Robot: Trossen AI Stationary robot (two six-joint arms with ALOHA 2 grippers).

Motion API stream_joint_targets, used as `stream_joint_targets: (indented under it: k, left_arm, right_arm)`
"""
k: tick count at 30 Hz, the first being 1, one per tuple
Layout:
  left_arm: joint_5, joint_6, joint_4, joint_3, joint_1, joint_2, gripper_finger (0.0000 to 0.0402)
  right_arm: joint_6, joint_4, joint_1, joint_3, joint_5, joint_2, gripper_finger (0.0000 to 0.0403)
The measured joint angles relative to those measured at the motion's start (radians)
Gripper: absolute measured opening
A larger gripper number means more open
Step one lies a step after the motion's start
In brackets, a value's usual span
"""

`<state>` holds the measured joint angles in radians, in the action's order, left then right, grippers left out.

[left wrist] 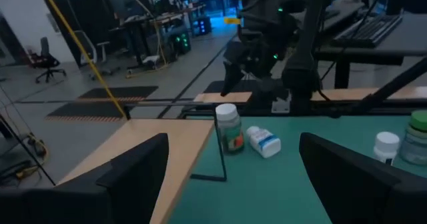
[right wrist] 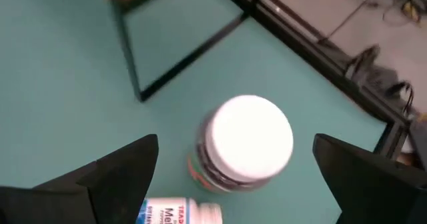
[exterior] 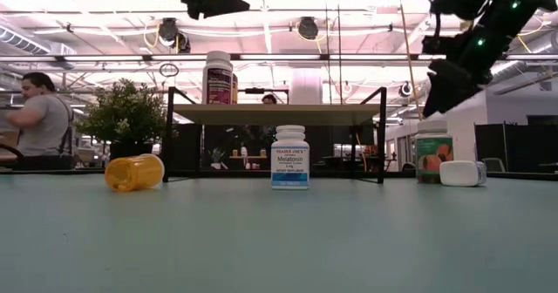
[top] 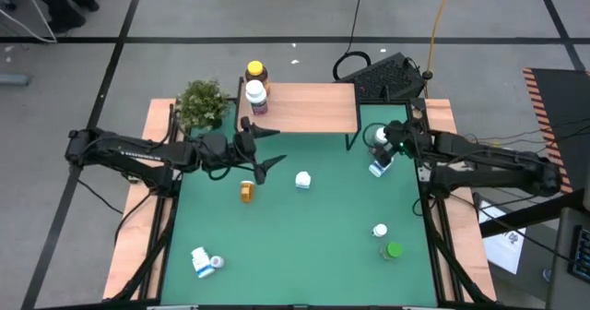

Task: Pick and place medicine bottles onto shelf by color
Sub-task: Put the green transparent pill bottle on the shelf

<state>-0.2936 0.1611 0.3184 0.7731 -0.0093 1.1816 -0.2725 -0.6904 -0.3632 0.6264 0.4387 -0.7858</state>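
The shelf (top: 304, 109) stands at the table's far middle, with an amber yellow-capped bottle (top: 256, 70) and a white-capped bottle (top: 255, 95) upright on its left end. My right gripper (right wrist: 235, 145) is open and hangs above an upright white-capped bottle (right wrist: 247, 144), one finger on either side and clear of it. A blue-labelled white bottle (top: 380, 167) lies on its side next to it. My left gripper (top: 265, 149) is open and empty, held above the table in front of the shelf's left end. An amber bottle (top: 246, 192) lies on its side; a white melatonin bottle (exterior: 290, 158) stands upright.
A white bottle (top: 379, 230) and a green-capped one (top: 393, 250) stand at the near right. Blue-labelled white bottles (top: 204, 261) lie at the near left. A potted plant (top: 201, 102) stands left of the shelf. A person (exterior: 39, 119) stands beyond the table.
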Motion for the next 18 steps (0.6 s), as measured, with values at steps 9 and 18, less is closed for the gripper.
stream_joint_targets:
  k: [9,18]
  left_arm:
    - [0.001,-0.016,-0.032,0.000,-0.003,0.000,0.0340]
    - [0.001,-0.033,-0.037,0.000,-0.013,0.000,0.0340]
  right_arm:
    - [-0.025,0.190,-0.125,-0.142,-0.121,-0.002,0.0369]
    - [0.003,0.457,-0.155,-0.310,-0.182,0.001,0.0368]
